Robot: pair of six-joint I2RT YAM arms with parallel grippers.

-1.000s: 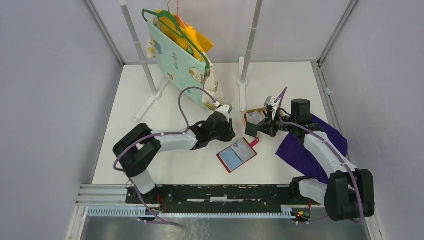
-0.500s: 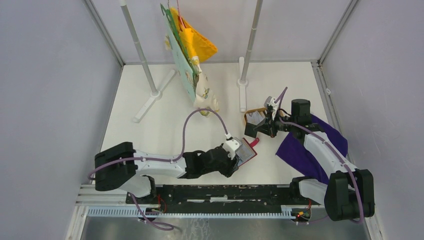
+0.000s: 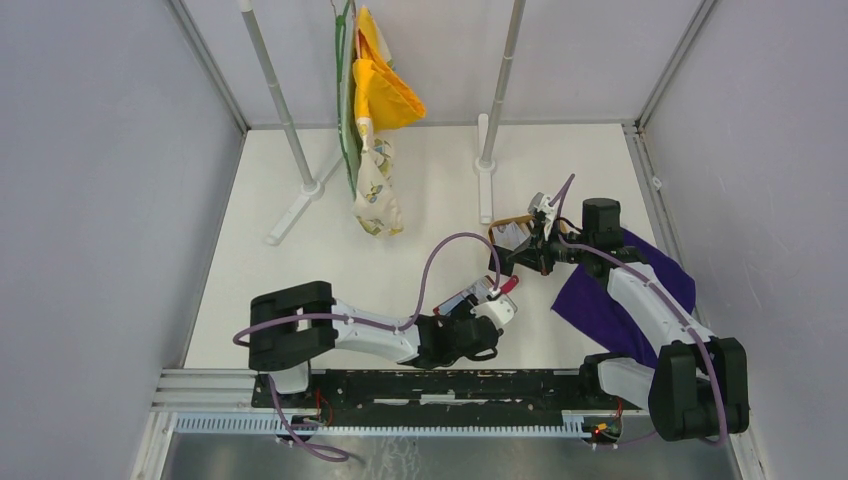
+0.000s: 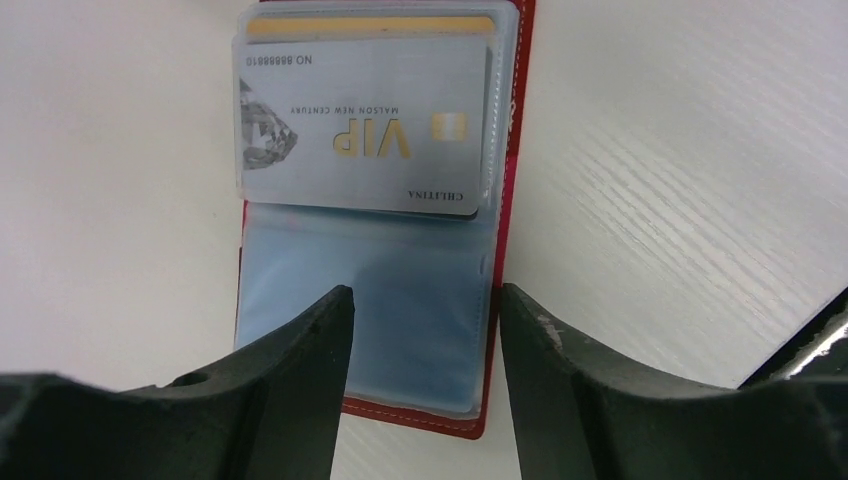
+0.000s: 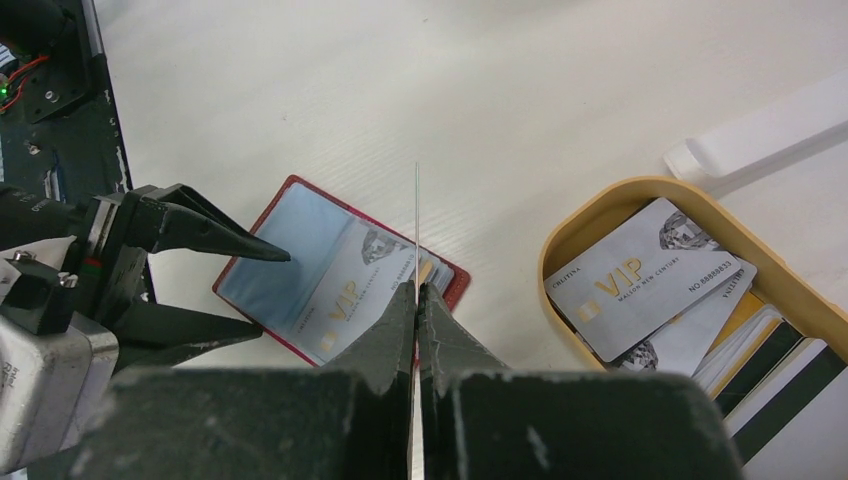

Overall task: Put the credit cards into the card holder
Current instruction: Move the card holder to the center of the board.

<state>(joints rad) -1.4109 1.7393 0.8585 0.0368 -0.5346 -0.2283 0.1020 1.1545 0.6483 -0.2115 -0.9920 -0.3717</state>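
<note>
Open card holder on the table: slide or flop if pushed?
Probably slides: the card holder lies open and flat on the smooth table. Its clear plastic looks thin and glossy, so likely floppy, slippery. The VIP card in one slot should stiffen that half.

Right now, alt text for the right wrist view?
The right fingers pinch a thin card edge-on above the open red card holder, which shows a VIP card. The left fingers stand open at its left end; a tan tray of more cards sits right.
</note>
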